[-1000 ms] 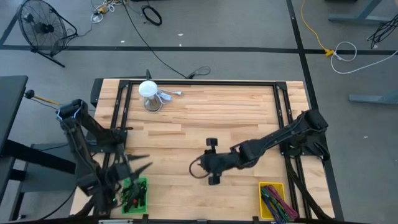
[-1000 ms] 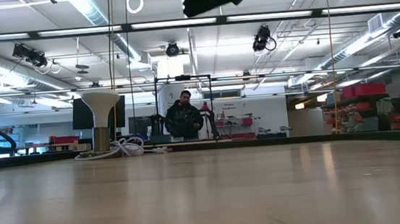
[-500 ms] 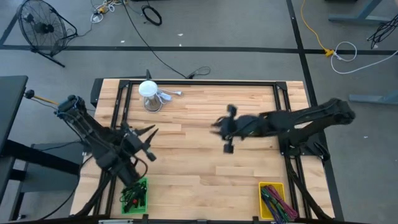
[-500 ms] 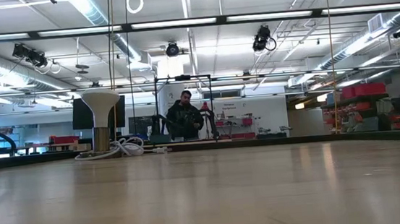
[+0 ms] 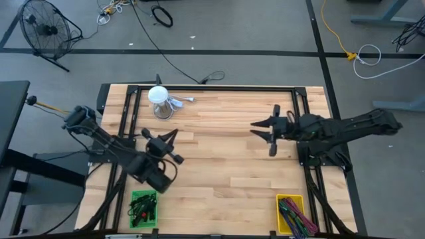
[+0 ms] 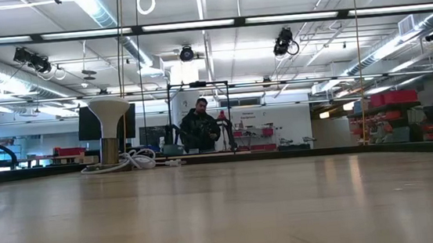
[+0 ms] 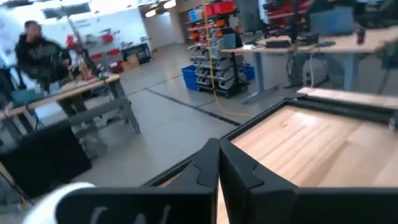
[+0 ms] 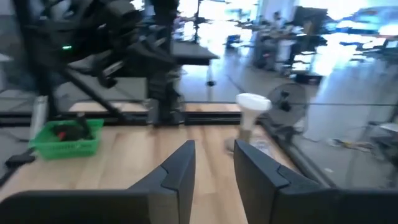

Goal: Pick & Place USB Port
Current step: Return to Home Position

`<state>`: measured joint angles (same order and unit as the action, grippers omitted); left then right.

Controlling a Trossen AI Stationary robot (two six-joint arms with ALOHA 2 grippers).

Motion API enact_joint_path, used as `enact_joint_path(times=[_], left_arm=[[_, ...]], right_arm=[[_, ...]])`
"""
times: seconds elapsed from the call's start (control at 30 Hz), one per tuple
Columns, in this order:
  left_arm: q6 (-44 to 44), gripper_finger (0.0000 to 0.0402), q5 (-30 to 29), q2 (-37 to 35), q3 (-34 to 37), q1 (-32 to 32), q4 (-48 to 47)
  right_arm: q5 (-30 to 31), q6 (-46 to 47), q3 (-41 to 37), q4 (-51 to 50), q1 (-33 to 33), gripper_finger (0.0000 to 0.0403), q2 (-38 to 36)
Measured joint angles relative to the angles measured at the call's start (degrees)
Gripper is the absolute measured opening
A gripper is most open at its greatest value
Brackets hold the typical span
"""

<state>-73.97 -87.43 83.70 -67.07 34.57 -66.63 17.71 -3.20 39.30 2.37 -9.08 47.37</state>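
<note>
Over the left half of the wooden table (image 5: 226, 172), my left gripper (image 5: 161, 136) hangs in the air between the green bin (image 5: 155, 199) and the white round-topped fixture (image 5: 158, 98). Its wrist camera shows the two fingers pressed together, with nothing between them.

Across the board, my right gripper (image 5: 260, 129) is raised near the right-hand rail and points toward the middle of the table. Its fingers (image 8: 180, 168) stand a little apart and are also empty.

The charger cables are not all binned. A tangle of dark cables (image 5: 141, 210) fills the green bin at the corner seen lower left from above. A bundle of coloured cables (image 5: 293, 216) lies in the yellow bin (image 5: 279, 199) at the lower right corner, well apart from either claw.

From table height I see only bare boards running back to the white fixture and the pale cord (image 6: 137, 161) coiled at its foot. A person (image 6: 200, 128) sits at a workbench in the room beyond. A floor fan (image 5: 41, 29) stands off the table's far left corner.
</note>
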Motion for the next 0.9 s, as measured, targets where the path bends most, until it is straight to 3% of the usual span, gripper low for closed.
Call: enact_joint_path(times=[0.1,0.2,0.37,0.4,0.47,0.6,0.67,0.77,0.9], left_arm=[[2.8,0.0004,0.0,1.9,0.0,-2.0,5.6],[6.0,0.0007,4.1,2.2,-0.1,-3.1,6.1],[15.2,0.0029,26.6,2.3,-0.1,-2.8,5.9],[16.4,0.0032,28.7,2.3,-0.1,-2.6,5.6],[16.7,0.0036,26.7,2.3,-0.1,-2.5,5.7],[17.4,0.0036,14.6,1.0,-0.1,-4.4,4.0],[18.3,0.0035,15.0,-0.6,0.2,-6.1,3.1],[20.2,0.0035,18.7,-3.7,4.5,-7.4,2.4],[11.0,0.0035,20.1,-13.0,16.9,-3.9,2.9]], right_arm=[[3.4,0.3,-2.2,0.3,0.0,0.0111,-2.6],[3.7,2.2,-3.6,0.2,0.0,0.0111,-3.9],[1.8,13.2,-5.0,0.2,0.0,0.0111,-3.5],[1.8,13.5,-5.1,0.2,0.0,0.0111,-3.3],[1.8,12.4,-5.4,-0.1,0.0,0.0111,-3.2],[-0.1,14.4,-5.4,-0.9,0.0,0.0111,-3.1],[-3.7,19.7,-5.4,-1.2,0.0,0.0111,-3.1],[-10.4,20.7,-5.4,-2.9,0.0,0.0111,-3.1],[-14.1,22.4,-5.4,-4.8,0.0,0.0111,-3.1]])
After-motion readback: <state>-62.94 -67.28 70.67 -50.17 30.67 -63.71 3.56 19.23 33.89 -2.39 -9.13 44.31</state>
